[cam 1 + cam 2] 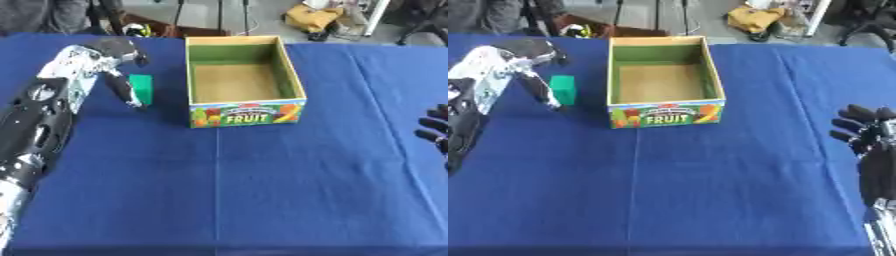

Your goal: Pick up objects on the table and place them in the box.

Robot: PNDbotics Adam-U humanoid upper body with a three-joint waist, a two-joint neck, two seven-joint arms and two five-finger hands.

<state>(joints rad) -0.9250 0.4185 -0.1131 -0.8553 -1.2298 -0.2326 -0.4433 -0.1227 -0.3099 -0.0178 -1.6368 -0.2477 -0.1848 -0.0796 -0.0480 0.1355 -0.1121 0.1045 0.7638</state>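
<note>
The green block [141,88] stands upright on the blue tablecloth [262,190], just to the left of the cardboard box [246,81] and apart from its left wall. It is a small rectangular piece, about as deep as it is wide. My left hand [114,60] sits at the block: the thumb [122,90] runs down along the block's left face, its tip reaching the cloth by the block's near corner, and the fingers curl beyond the block's far end. The fingers are bent toward the block without closing round it, so I read this hand as unclenched and resting against the block's side, not grasping it; whether the thumb actually touches the face I cannot tell. My left forearm [39,120], black with silver joints, enters from the lower left and crosses the cloth diagonally. The box is open at the top, with green inner walls, a bare brown floor, and a printed front panel reading FRUIT [664,119] among pictures of fruit; nothing lies inside it. My right hand [866,131] rests at the right edge, well apart from the box, fingers relaxed and spread, holding nothing.
</note>
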